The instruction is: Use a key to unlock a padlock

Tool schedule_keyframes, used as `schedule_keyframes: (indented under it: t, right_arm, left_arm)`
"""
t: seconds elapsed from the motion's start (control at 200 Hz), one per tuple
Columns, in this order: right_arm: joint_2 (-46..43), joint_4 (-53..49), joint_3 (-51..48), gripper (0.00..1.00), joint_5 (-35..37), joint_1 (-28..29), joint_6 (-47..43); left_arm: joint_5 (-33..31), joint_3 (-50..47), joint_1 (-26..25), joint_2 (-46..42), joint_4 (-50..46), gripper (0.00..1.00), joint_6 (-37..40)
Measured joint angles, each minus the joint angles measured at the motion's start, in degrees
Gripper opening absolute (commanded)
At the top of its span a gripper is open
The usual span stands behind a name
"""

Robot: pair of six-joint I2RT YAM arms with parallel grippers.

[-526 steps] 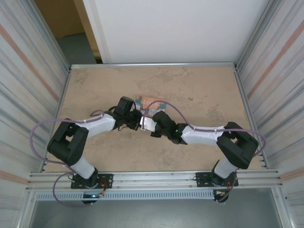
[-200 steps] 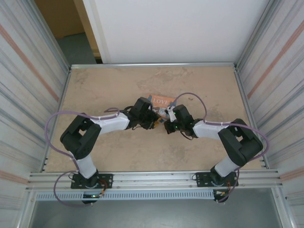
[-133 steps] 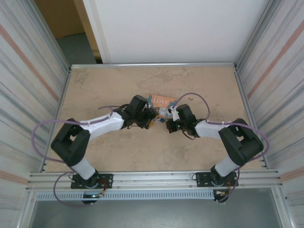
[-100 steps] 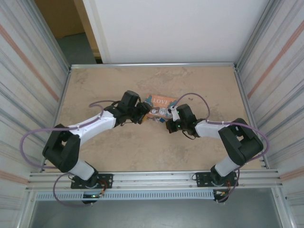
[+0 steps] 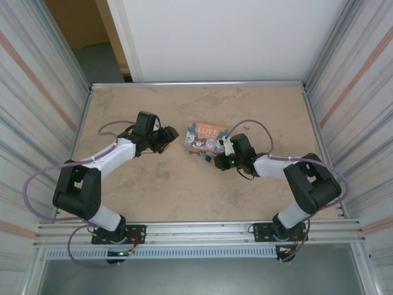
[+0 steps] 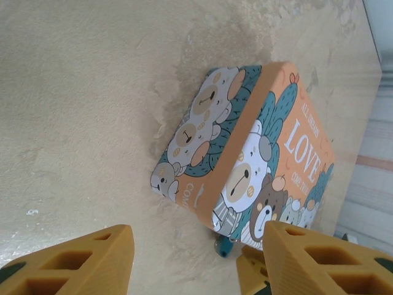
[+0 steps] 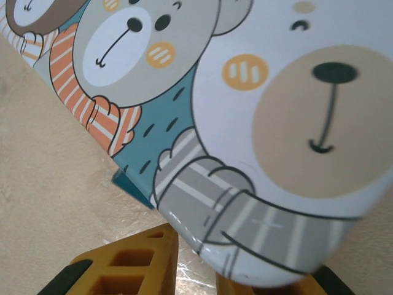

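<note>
The padlock (image 6: 224, 247) is a tiny teal lock lying on the table against the near bottom edge of the orange-and-teal "LOVE" cartoon box (image 5: 206, 136). It shows as a teal corner (image 7: 132, 186) poking out under the box. My left gripper (image 5: 166, 137) is off to the left of the box, its yellow fingers (image 6: 73, 261) wide open with nothing between them. My right gripper (image 5: 217, 158) sits at the box's front right corner, right next to the lock. Its jaws (image 7: 196, 265) stand slightly apart over bare table. The key is hidden.
The box (image 6: 245, 153) stands mid-table, with the beige tabletop (image 5: 184, 190) around it. Corrugated metal walls (image 5: 37, 123) close in the left and right sides, and a white panel (image 5: 221, 37) stands behind. Purple cables loop from both arms.
My left gripper has drawn back to the left, away from the box, and opened. My right gripper stays at the box's front corner, and its jaws have parted a little.
</note>
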Motion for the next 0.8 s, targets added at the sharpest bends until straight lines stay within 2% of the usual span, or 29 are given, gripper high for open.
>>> schedule_keyframes:
  t: [0.266,0.541,0.802]
  right_arm:
    - [-2.67,-0.70,0.00,0.38,-3.34,-1.62,0.48]
    - [-2.91,-0.48,0.02,0.39,-5.90,-2.43,1.55]
    - [-2.89,-0.76,0.31,0.39,-6.43,-2.95,1.55]
  left_arm:
    - [5.62,3.96,-0.07,5.75,0.07,0.60,8.39]
    - [10.19,12.20,-1.68,14.36,-0.46,0.62,14.73]
    - [9.46,15.78,-2.80,19.23,-3.02,0.61,17.05]
